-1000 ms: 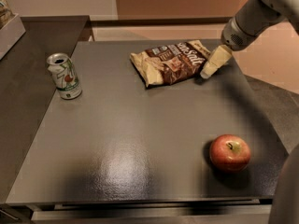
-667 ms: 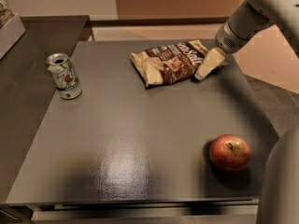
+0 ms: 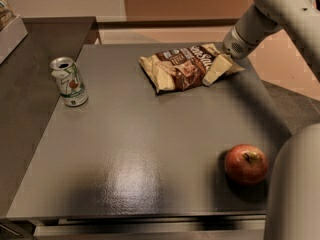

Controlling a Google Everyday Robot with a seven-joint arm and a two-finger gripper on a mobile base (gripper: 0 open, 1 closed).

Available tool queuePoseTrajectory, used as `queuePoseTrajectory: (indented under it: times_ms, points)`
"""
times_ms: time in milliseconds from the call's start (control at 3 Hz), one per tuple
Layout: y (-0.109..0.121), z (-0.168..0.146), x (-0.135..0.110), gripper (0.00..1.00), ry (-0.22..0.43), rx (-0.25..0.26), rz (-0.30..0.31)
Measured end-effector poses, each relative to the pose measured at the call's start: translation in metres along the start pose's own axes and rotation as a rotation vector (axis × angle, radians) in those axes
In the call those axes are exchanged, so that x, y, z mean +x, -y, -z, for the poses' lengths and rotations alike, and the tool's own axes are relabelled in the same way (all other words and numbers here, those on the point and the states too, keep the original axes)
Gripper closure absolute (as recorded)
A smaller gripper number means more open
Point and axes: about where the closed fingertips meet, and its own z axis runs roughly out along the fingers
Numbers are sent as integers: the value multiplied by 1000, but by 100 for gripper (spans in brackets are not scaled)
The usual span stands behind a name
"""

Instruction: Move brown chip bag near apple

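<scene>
Nearest, the apple (image 3: 246, 164) sat at about 4 o'clock on the table (image 3: 150, 149), where it had been a second earlier. Farther back, a can (image 3: 69, 81) stood upright at 10 o'clock, also unmoved. At the far edge, near 1 o'clock, the bag (image 3: 182, 66) lay flat, well apart from the apple and toward 11 o'clock from it. The gripper (image 3: 217, 70) had slid from just beside the bag's 3 o'clock end to over that end, apparently touching it. Whether it was spread or pinching the bag, I could not tell. The bag itself had hardly shifted, so the move looked not yet begun: the approach seemed finished, the grasp the step in hand.
</scene>
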Motion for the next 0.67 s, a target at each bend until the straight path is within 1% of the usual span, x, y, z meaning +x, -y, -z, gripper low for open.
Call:
queuePoseTrajectory:
  times_ms: [333,667]
  points:
    - [-3,-6,-3,44,-2,-14,7]
    - [-5,-3,-5,67,4,-17,8]
